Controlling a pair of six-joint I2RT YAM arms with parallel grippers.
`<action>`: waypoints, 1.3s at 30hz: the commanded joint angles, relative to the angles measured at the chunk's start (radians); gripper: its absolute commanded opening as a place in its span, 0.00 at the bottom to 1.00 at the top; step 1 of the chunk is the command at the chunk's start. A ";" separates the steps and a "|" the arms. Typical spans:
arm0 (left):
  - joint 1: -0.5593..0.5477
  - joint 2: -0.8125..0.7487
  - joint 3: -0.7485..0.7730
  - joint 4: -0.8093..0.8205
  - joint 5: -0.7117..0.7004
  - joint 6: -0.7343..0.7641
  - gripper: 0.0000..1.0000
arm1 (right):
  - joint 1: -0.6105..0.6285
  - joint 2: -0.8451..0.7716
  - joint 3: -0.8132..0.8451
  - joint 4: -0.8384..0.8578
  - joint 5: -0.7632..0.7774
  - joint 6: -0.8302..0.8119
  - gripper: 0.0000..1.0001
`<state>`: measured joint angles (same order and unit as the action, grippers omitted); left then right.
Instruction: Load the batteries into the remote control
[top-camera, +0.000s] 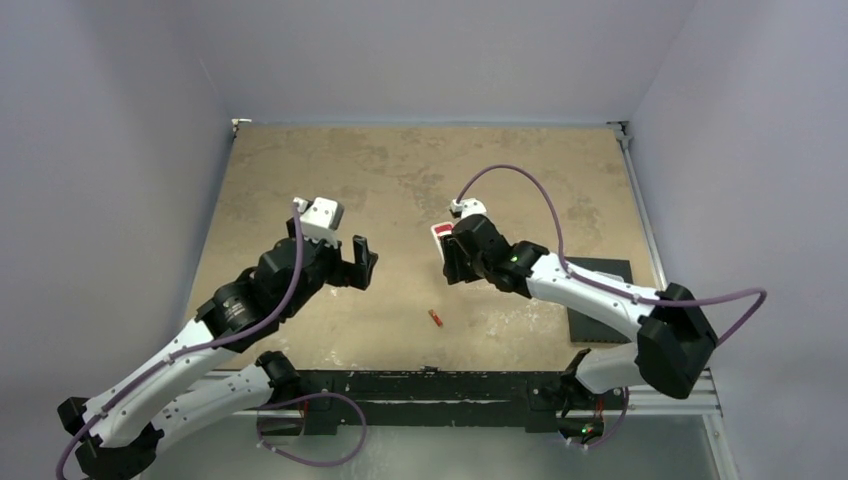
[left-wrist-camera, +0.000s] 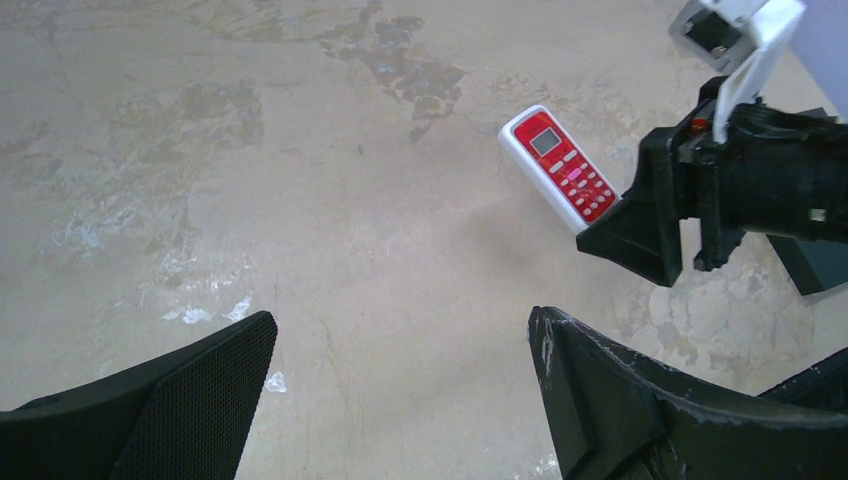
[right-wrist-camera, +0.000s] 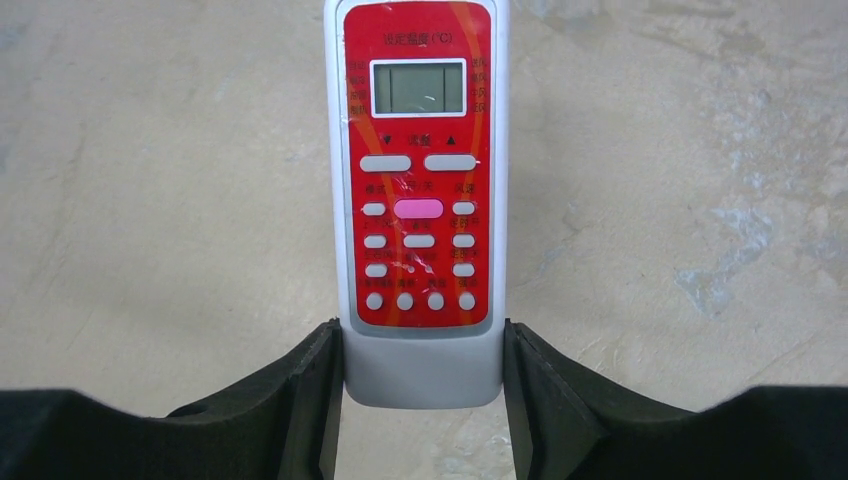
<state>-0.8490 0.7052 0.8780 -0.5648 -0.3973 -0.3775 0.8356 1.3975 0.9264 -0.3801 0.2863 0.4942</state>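
Observation:
The remote control (right-wrist-camera: 418, 200) is white with a red front, pale screen and buttons, front side facing the right wrist camera. My right gripper (right-wrist-camera: 420, 345) is shut on its lower end, one finger on each long side. It also shows in the top view (top-camera: 441, 232) and the left wrist view (left-wrist-camera: 558, 168), with the right gripper (left-wrist-camera: 640, 235) at its near end. One small red battery (top-camera: 435, 319) lies on the table in front of the remote. My left gripper (top-camera: 362, 262) is open and empty, left of the remote; its jaws (left-wrist-camera: 400, 335) stand wide over bare table.
A dark mat (top-camera: 600, 300) lies at the right, partly under the right arm. The brown table (top-camera: 400, 170) is bounded by grey walls at the back and both sides. A black rail runs along the near edge (top-camera: 430, 385).

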 joint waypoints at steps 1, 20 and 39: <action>0.004 0.017 -0.007 0.033 0.038 -0.045 0.99 | 0.014 -0.107 -0.020 0.079 -0.112 -0.158 0.00; 0.259 0.142 -0.052 0.145 0.552 -0.200 0.90 | 0.156 -0.311 -0.067 0.137 -0.229 -0.504 0.00; 0.448 0.193 -0.148 0.307 1.116 -0.359 0.73 | 0.218 -0.325 -0.022 0.126 -0.271 -0.735 0.00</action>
<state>-0.4164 0.9058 0.7544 -0.3237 0.5816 -0.6895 1.0473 1.0843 0.8577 -0.2771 0.0517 -0.1871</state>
